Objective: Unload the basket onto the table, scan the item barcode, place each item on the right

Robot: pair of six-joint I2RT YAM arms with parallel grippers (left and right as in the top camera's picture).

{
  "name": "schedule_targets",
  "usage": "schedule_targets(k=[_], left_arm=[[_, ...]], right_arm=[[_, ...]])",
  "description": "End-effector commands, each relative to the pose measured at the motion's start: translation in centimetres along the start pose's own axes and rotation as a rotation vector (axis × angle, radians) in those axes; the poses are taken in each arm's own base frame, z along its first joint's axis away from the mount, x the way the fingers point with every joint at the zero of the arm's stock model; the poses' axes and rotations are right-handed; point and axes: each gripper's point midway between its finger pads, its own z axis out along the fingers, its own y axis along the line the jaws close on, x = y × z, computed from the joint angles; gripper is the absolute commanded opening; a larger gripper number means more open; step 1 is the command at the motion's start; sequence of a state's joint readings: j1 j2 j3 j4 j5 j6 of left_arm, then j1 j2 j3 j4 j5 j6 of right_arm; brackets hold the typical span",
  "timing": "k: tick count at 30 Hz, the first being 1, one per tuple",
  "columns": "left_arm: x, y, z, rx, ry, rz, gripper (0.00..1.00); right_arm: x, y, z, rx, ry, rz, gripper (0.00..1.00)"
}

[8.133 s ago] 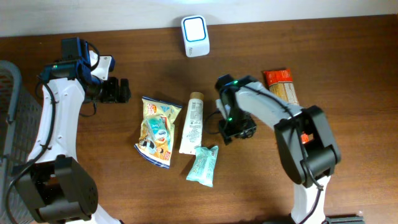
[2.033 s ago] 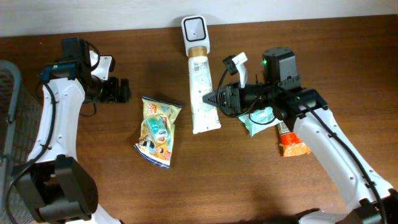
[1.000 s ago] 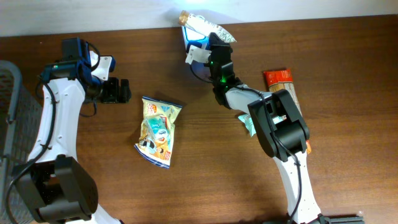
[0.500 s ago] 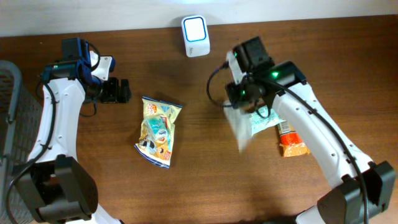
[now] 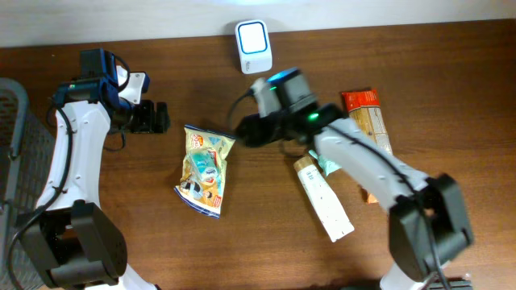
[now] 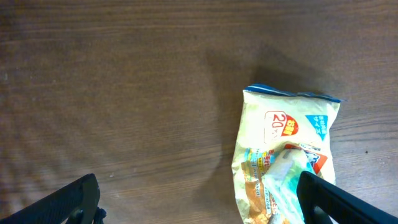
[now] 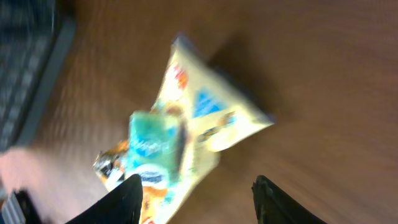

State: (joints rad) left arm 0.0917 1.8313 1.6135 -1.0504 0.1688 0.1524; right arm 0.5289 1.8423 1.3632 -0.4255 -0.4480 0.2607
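Your right gripper [image 5: 240, 131] hangs over the middle of the table [image 5: 121, 242], pointing toward the upper right corner of the yellow snack bag [image 5: 204, 167]. In the right wrist view its 2 fingers [image 7: 134, 196] stand apart with nothing between them, so it is open and empty, and the bag lies blurred on the wood beyond them.

The white tube [image 5: 324, 196] is not in either gripper. It lies flat on the table, right of the snack bag and well apart from it, set diagonally with its tan cap toward the scanner [image 5: 253, 47], which stands at the far edge. The cap end sits just beside a teal pouch [image 5: 329, 167] that is partly hidden under your right arm. An orange packet [image 5: 364, 109] lies farther right.

Your left gripper [image 5: 153, 117] waits at the left, up and left of the snack bag, with its fingers spread wide and holding nothing.
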Motion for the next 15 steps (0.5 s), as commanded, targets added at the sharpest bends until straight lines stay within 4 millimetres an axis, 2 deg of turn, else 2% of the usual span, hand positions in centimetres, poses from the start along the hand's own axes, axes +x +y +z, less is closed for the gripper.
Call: schedule_targets(k=[1, 3, 5, 9, 12, 15], left_arm=[[-0.2, -0.2, 0.0, 0.008, -0.005, -0.006, 0.99], [-0.2, -0.2, 0.0, 0.008, -0.005, -0.006, 0.99], [-0.2, -0.2, 0.0, 0.008, -0.005, -0.006, 0.99], [-0.2, -0.2, 0.0, 0.008, -0.005, -0.006, 0.99], [-0.2, -0.2, 0.0, 0.008, -0.005, -0.006, 0.99], [-0.2, -0.2, 0.0, 0.008, -0.005, -0.006, 0.99]], right_arm=[[3.2, 2.7, 5.9, 0.087, 0.058, -0.224, 0.57], [4.2, 3.3, 7.5, 0.203, 0.055, -0.376, 0.56], [4.5, 3.7, 7.7, 0.329, 0.039, -0.500, 0.56], [5.8, 4.0, 9.0, 0.332, 0.078, -0.584, 0.55], [7.2, 6.3, 9.6, 0.304, 0.096, -0.705, 0.54], [7.9, 6.5, 10.2, 0.326, 0.112, -0.754, 0.55]])
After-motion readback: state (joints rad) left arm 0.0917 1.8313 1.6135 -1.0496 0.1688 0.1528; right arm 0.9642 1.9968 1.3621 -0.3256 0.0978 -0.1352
